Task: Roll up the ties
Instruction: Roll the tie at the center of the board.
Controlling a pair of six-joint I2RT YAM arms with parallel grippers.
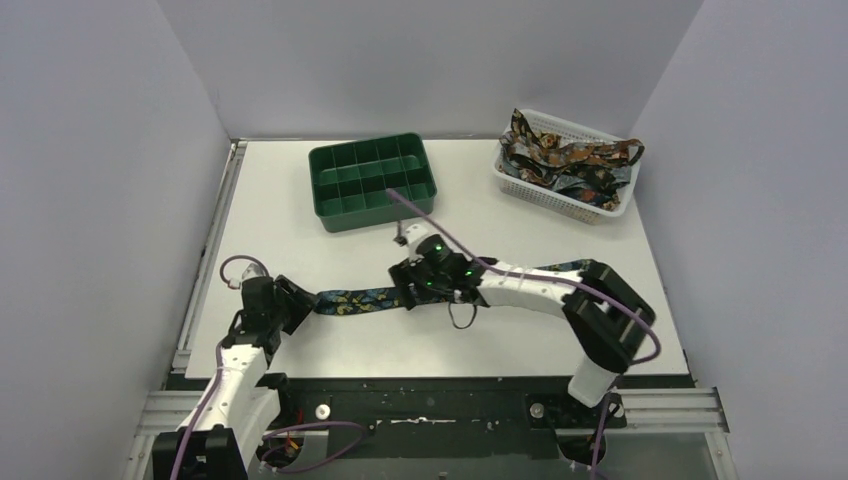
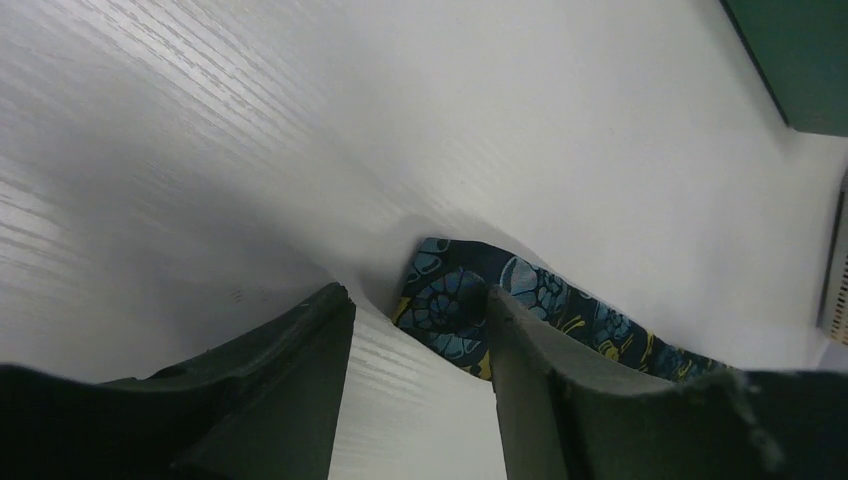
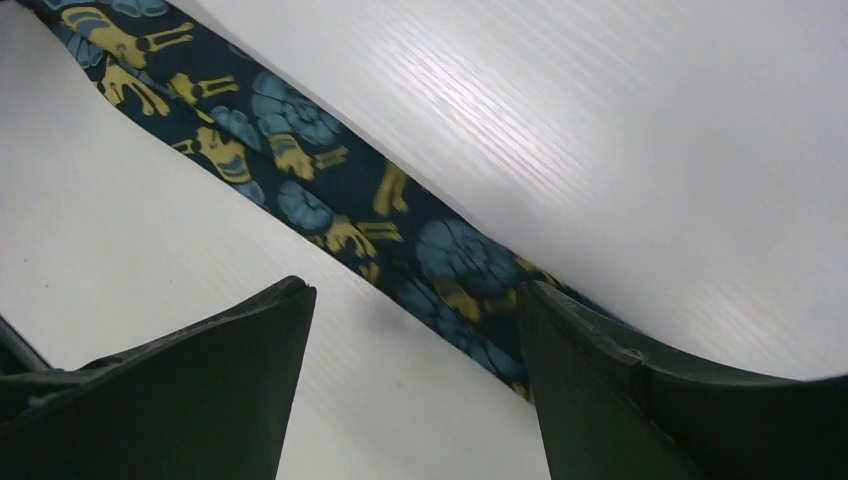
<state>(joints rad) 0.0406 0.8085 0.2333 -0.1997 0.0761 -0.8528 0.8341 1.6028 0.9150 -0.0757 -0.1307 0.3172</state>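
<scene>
One tie (image 1: 360,300), dark navy with blue and yellow figures, lies flat across the near table, running from left to right. My left gripper (image 1: 297,305) sits low at its left end. In the left wrist view that gripper (image 2: 420,300) is open, and the tie's rounded end (image 2: 450,300) lies just past the fingertips, against the right finger (image 2: 530,350). My right gripper (image 1: 408,288) hovers over the tie's middle. Seen from the right wrist, this gripper (image 3: 412,292) is open, and the tie (image 3: 300,150) runs diagonally under the right finger (image 3: 580,350). More ties (image 1: 565,160) are piled in the basket.
A green compartment tray (image 1: 375,215) stands at the back centre. The white mesh basket (image 1: 560,200) sits at the back right. Grey walls close the left, back and right sides. A purple cable (image 1: 450,240) arcs over the right arm.
</scene>
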